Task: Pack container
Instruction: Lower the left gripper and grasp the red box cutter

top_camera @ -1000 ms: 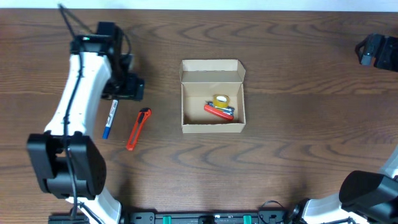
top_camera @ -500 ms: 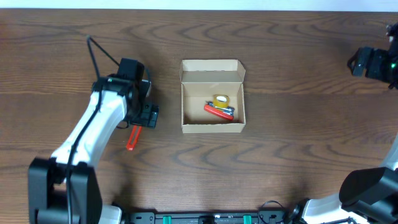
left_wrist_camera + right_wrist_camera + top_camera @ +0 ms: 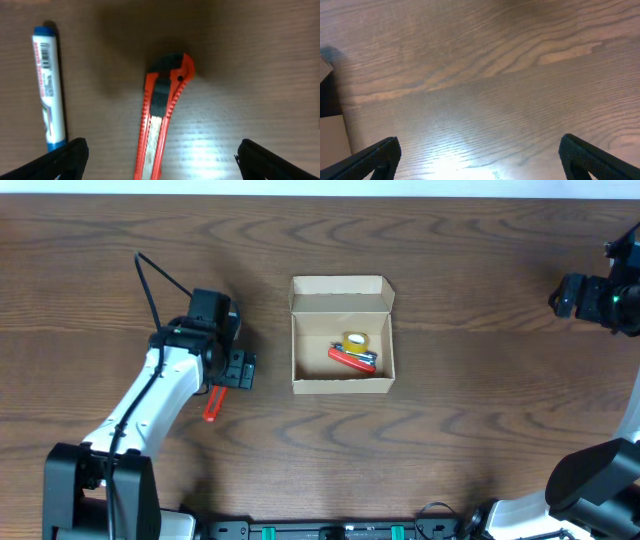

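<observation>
Spread left claw (image 3: 160, 161) hangs over the red cutter (image 3: 162, 120); only its wrist view shows the blue marker (image 3: 50, 90); right claw (image 3: 480, 162) is apart too.

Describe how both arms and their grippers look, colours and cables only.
The left arm has white links between bulky black joints, with a thin black cable looping out near its wrist. The left gripper is black and boxy. The right arm shows the same colours, and the right gripper is black with a small green light. The fingertips are matte black.

The blue marker (image 3: 49, 90) bears a barcode label; its print is unreadable.
</observation>
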You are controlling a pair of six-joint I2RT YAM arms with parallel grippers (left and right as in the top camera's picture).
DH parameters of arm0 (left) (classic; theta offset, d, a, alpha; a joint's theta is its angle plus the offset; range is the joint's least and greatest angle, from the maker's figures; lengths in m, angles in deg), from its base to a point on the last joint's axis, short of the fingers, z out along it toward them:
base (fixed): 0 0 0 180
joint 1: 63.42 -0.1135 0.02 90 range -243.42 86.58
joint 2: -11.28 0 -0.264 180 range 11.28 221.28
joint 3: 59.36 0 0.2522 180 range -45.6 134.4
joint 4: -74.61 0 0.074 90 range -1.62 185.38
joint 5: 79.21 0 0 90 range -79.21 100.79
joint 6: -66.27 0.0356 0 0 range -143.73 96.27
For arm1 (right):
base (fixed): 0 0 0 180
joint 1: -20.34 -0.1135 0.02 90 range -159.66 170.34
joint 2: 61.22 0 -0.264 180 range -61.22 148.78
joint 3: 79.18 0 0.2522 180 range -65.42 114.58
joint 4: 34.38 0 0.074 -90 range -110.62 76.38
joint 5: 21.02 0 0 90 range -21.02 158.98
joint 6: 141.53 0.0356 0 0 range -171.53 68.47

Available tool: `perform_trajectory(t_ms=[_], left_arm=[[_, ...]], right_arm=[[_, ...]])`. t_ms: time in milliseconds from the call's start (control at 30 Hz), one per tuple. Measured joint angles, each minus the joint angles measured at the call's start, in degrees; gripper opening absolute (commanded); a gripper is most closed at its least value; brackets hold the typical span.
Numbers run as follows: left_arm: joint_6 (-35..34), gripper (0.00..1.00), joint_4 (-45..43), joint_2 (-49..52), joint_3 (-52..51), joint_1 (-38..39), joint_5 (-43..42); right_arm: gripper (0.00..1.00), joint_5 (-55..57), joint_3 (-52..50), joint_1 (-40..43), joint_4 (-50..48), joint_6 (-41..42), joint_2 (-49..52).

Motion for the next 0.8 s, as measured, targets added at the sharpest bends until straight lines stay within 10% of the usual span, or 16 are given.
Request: perform_trajectory(t_ms=[800], left_arm=[[-0.24, 0.95, -2.58, 4.96, -6.56, -2.12, -0.42]], right_arm=[[0.99, 0.33, -0.02, 0.0, 0.31, 0.0, 0.0]])
